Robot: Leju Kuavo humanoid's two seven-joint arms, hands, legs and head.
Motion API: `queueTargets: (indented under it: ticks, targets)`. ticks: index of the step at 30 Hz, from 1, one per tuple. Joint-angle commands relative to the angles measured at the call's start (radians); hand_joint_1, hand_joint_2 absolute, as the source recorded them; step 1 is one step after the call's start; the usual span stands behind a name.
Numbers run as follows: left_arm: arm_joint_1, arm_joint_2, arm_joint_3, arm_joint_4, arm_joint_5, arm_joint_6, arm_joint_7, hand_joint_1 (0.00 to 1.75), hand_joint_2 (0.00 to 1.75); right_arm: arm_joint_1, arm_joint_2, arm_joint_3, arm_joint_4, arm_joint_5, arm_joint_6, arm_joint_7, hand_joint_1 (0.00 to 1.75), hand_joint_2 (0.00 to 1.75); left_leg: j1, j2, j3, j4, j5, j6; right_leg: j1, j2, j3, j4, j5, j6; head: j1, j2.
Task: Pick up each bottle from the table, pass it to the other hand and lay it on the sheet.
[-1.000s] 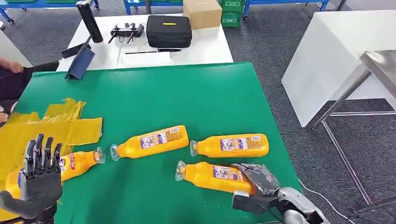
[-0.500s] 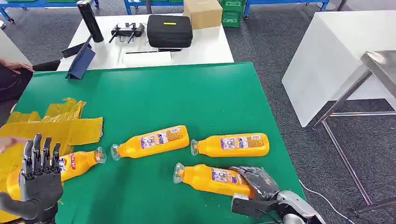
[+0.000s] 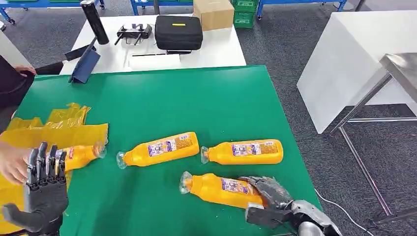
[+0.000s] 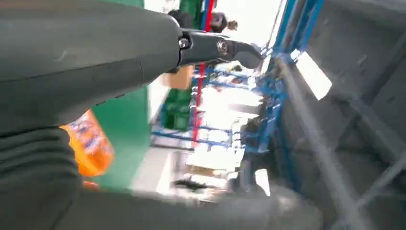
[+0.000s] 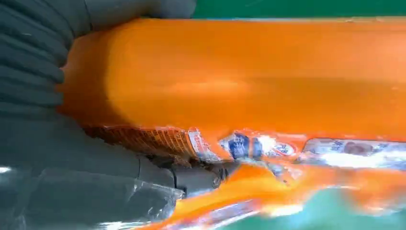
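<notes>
Several orange bottles lie on the green table [image 3: 206, 98]. My right hand [image 3: 269, 196] grips the base of the nearest bottle [image 3: 221, 189] at the front edge; up close its fingers [image 5: 43, 52] wrap that orange bottle [image 5: 249, 76]. Two more bottles [image 3: 160, 149] [image 3: 243, 152] lie side by side mid-table. A fourth bottle [image 3: 78, 155] lies on the yellow sheet [image 3: 74, 132] at the left, with a person's hand [image 3: 11, 164] on it. My left hand [image 3: 44, 191] stands upright and empty in front of the sheet, fingers apart. An orange bottle [image 4: 88, 148] shows beyond its thumb [image 4: 86, 52].
Behind the green table stands a white table with a black case [image 3: 178, 32], a cardboard box [image 3: 212, 13], a black cylinder [image 3: 94, 22] and a blue stand [image 3: 84, 64]. A person's dark sleeve [image 3: 12, 83] is at the far left. A white table [image 3: 354, 54] stands right.
A person's hand has come in from the left and pulled the bottle on the sheet further onto it. The bottle in my right hand has shifted slightly left. My left hand has moved slightly.
</notes>
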Motion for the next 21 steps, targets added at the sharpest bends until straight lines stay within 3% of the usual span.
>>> queueTargets:
  ticks: [1, 5, 21]
  targets:
    - [-0.085, -0.013, -0.552, 0.062, -0.026, 0.350, -0.010, 0.00, 1.75, -0.274, 0.423, 0.206, 0.236, -0.189, -0.114, -0.004, 1.75, 1.75, -0.001, 0.003, -0.003, -0.001, 0.005, -0.003, -0.001, 0.004, -0.007, 0.001, 0.004, -0.001, -0.003, 0.000]
    - [-0.074, 0.003, -0.525, 0.047, -0.011, 0.325, -0.010, 0.00, 1.75, -0.252, 0.392, 0.199, 0.207, -0.195, -0.108, -0.013, 1.75, 1.75, 0.000, -0.007, -0.008, 0.000, 0.009, -0.002, 0.000, -0.005, -0.010, 0.002, 0.002, 0.001, -0.003, 0.000]
    - [-0.072, -0.012, -0.514, 0.050, -0.022, 0.302, -0.008, 0.00, 1.75, -0.250, 0.397, 0.200, 0.218, -0.191, -0.101, -0.012, 1.75, 1.75, -0.001, -0.007, -0.015, 0.000, 0.010, -0.001, -0.001, -0.004, -0.014, 0.003, 0.003, 0.001, -0.003, 0.000]
